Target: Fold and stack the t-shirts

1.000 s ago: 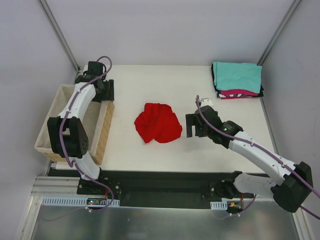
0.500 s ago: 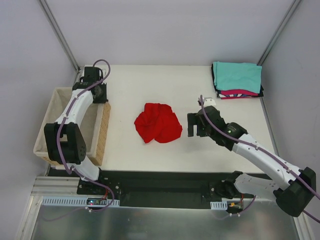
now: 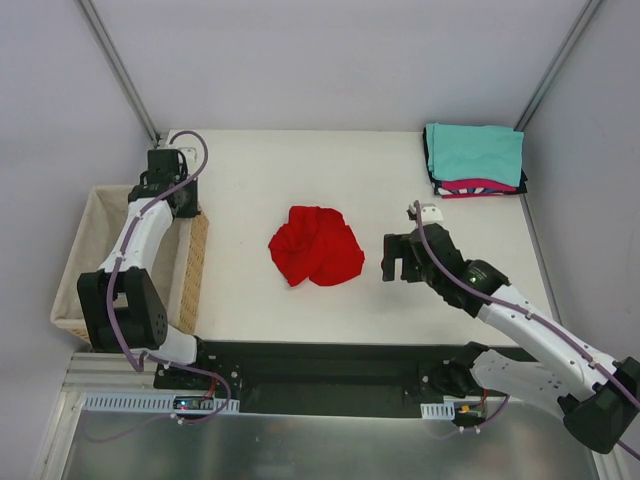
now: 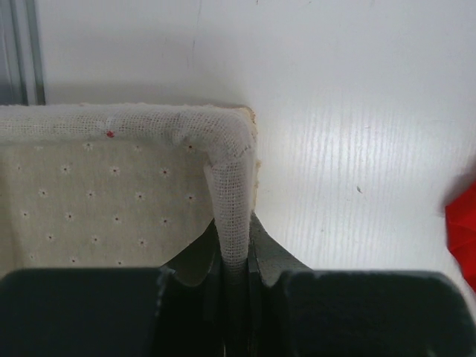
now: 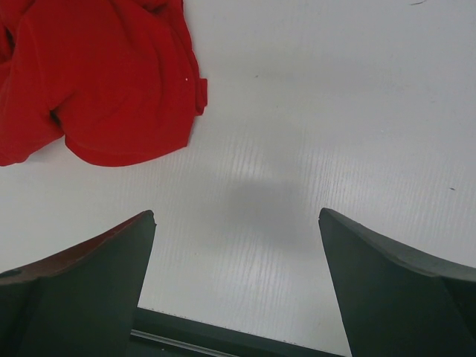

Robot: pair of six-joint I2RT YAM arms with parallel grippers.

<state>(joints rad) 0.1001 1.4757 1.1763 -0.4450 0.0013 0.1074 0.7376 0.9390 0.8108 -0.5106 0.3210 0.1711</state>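
A crumpled bright red t-shirt (image 3: 315, 246) lies mid-table, and its lower edge fills the upper left of the right wrist view (image 5: 104, 82). Folded t-shirts are stacked at the far right corner, with teal (image 3: 475, 152) on top and magenta-pink (image 3: 470, 186) and black below. My right gripper (image 3: 392, 257) hangs open just right of the red shirt, its jaws wide over bare table (image 5: 238, 216). My left gripper (image 3: 178, 203) is shut on the lined rim of the wicker basket near its far right corner (image 4: 236, 245). A sliver of the red t-shirt (image 4: 465, 239) shows at that view's right edge.
The wicker basket (image 3: 192, 272) with beige dotted lining (image 4: 97, 201) sits at the table's left edge, partly over it. Grey walls and metal frame posts close in the back corners. A black rail runs along the near edge.
My left gripper closed on the basket's rim and drew the basket leftward, away from the table. My right arm drifted slightly right and nearer, still open.
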